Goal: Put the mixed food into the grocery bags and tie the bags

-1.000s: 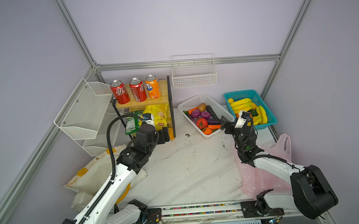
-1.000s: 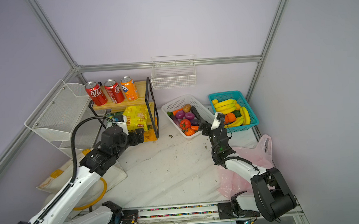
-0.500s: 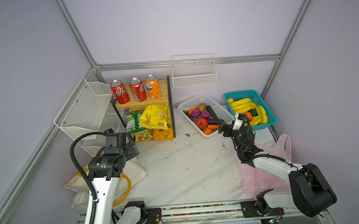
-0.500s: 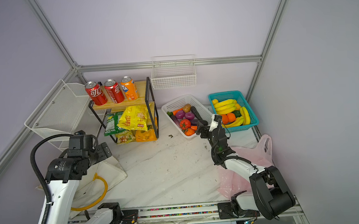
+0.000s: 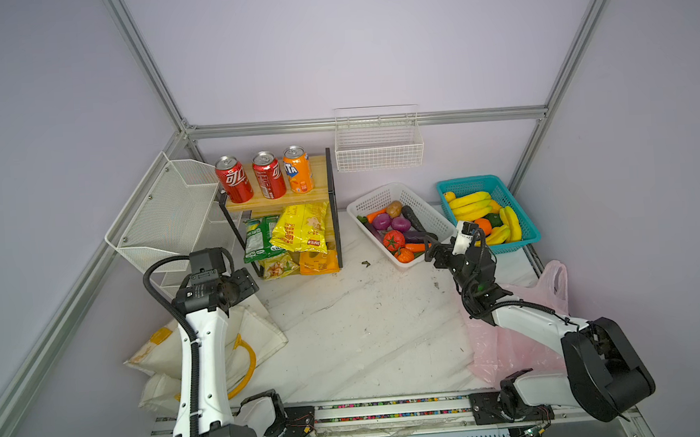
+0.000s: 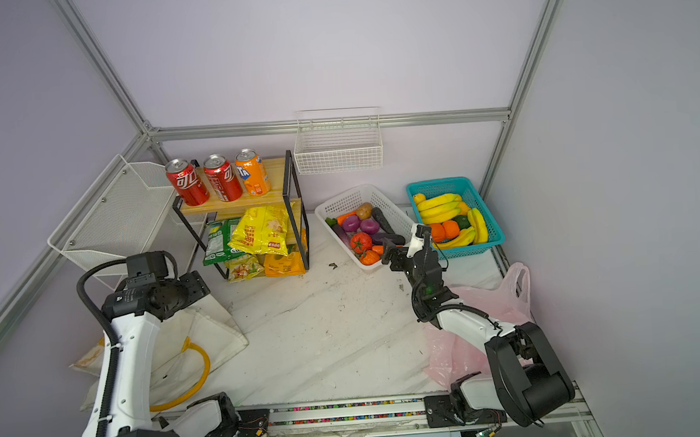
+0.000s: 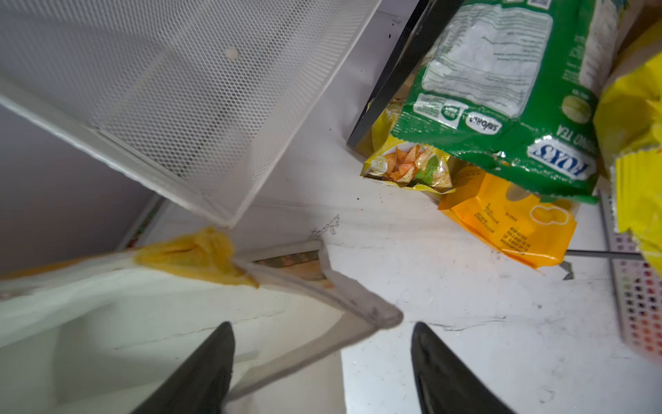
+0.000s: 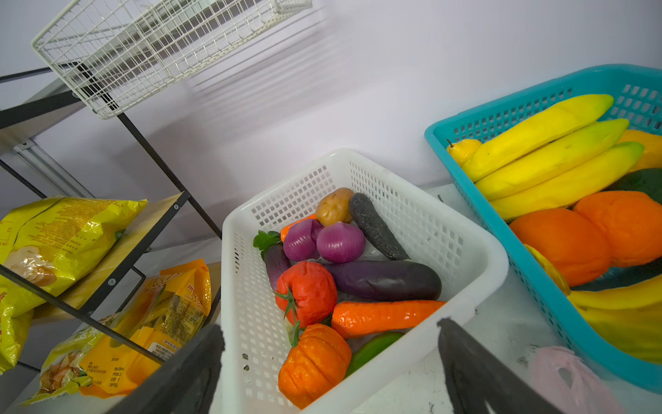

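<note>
both empty: left end effector (image 7: 321,326) wide above canvas tote (image 7: 143,322), right end effector (image 8: 329,324) wide

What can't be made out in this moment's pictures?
- Canvas tote: mouth and inside, in both top views covered by the left arm; blurred in the left wrist view.
- Pink plastic bag: opening, covered by the right arm; only a blurred scrap in the right wrist view.
</note>
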